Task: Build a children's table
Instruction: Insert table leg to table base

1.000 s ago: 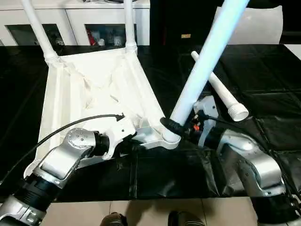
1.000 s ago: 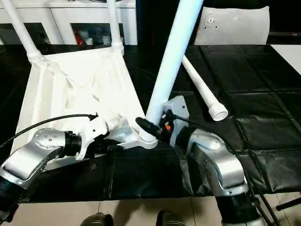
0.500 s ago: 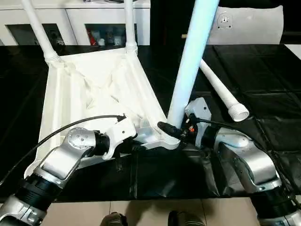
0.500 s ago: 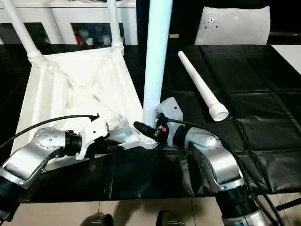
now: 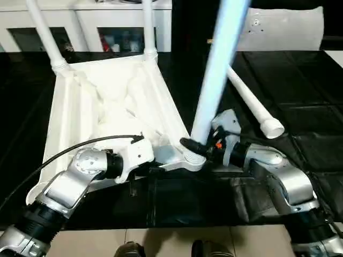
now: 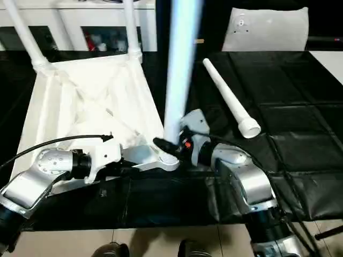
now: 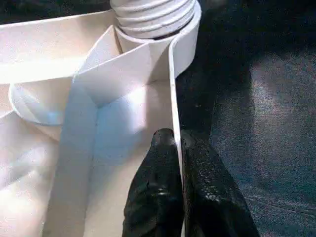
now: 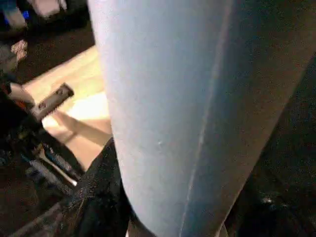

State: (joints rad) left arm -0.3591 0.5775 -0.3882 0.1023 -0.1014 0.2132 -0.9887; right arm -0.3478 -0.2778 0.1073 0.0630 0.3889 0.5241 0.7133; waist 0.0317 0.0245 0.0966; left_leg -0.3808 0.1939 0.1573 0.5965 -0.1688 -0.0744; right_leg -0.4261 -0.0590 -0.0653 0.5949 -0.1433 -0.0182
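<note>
While the table top (image 5: 107, 107) lies upside down on a black sheet (image 5: 300, 107), ribbed underside up, both silver forearms are reached in toward its near right corner.

At the left, the left arm is bent at the elbow and stretched low across the near edge of the top, a black cable looping over it. The left gripper (image 7: 177, 148) is closed on the thin rim of the top, one black finger (image 7: 158, 187) inside the rim and the other outside, just short of the corner socket (image 7: 163, 29). In the head views its fingers show past the wrist housing.

Two legs (image 5: 45, 37) are stood in the far corner sockets, and their upper ends are cut off by the frame edge.

At the middle, a third leg (image 5: 217, 75) is held nearly upright with its foot at the near right socket; its top is cut off too. How deep it sits in the socket cannot be told.

At the right, the right arm is bent and turned inward, and the right gripper (image 5: 194, 146) is clamped around the base of this leg. In the right wrist view the leg hides nearly all of the fingers.

Farther right, a fourth leg (image 6: 228, 99) lies loose on the sheet, well apart from the top.

A white cabinet (image 5: 96, 21) stands behind.
</note>
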